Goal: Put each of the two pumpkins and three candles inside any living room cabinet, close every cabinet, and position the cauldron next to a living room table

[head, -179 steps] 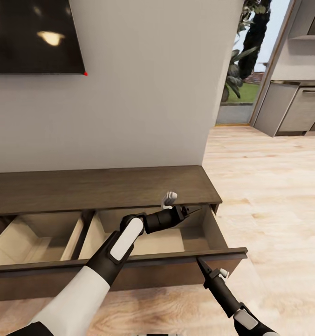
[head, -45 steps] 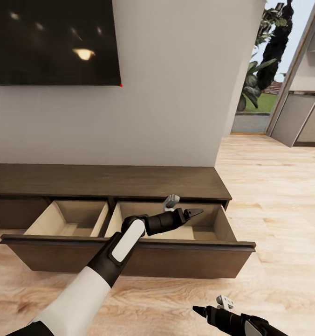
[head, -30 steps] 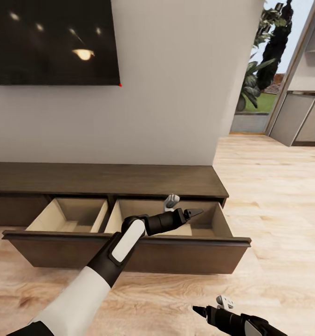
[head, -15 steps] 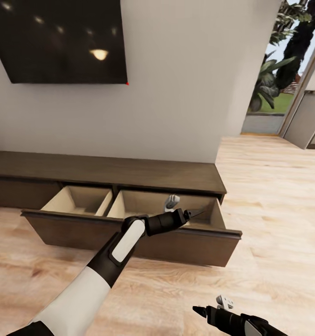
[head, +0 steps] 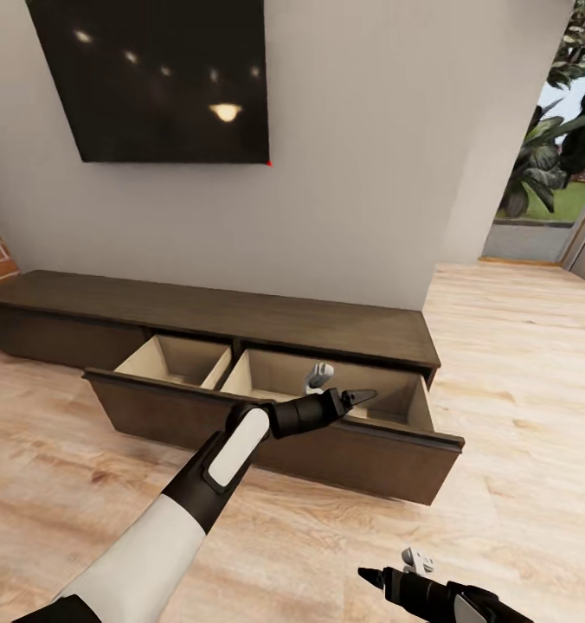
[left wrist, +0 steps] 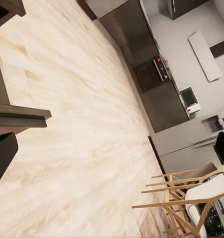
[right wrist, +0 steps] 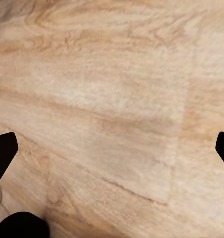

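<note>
Your left gripper (head: pixel 362 398) looks pinched together, empty; the right gripper (head: pixel 368 574) looks open, empty. The cabinet (head: pixel 241 322) drawer (head: pixel 344 450) below the left one is stiff, probably heavy: push its front edge.

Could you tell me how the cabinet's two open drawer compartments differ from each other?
The right compartment looks wider, and the left claw appears in front of it; the left compartment looks narrower, with nothing over it. Both share one pulled-out dark front, have beige insides and show nothing inside where visible.

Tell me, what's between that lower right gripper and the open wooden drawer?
Bare wooden floor, in the head view. Nothing lies between the right gripper and the pulled-out drawer front of the cabinet.
</note>
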### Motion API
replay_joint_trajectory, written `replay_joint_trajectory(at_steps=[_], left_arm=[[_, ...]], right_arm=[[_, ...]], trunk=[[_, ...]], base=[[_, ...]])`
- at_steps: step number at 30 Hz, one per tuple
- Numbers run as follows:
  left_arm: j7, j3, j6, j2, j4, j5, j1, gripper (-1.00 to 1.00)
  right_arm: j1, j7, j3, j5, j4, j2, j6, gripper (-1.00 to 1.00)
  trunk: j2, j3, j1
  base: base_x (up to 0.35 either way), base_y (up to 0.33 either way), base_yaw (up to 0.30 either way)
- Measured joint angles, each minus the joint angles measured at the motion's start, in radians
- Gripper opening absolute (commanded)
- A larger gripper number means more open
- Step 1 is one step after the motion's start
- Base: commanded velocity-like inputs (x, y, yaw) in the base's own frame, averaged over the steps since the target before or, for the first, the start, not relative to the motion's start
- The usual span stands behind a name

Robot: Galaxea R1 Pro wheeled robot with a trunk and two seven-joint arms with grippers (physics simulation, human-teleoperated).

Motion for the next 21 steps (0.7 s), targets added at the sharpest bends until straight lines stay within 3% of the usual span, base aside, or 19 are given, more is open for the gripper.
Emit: replay_joint_trajectory(at_steps=[8, 21], left_arm=[[0.000, 0.000, 0.000, 0.000, 0.000, -0.012, 0.000, 1.00], [0.002, 0.000, 0.000, 0.000, 0.000, -0.014, 0.000, 1.00]], right_arm=[[0.000, 0.000, 0.000, 0.000, 0.000, 0.000, 0.001, 1.00], [0.000, 0.000, 0.001, 0.000, 0.000, 0.001, 0.002, 1.00]], trunk=[[0.002, 0.033, -0.004], [0.005, 0.088, -0.009]], base=[[0.000, 0.000, 0.077], [0.000, 0.000, 0.262]])
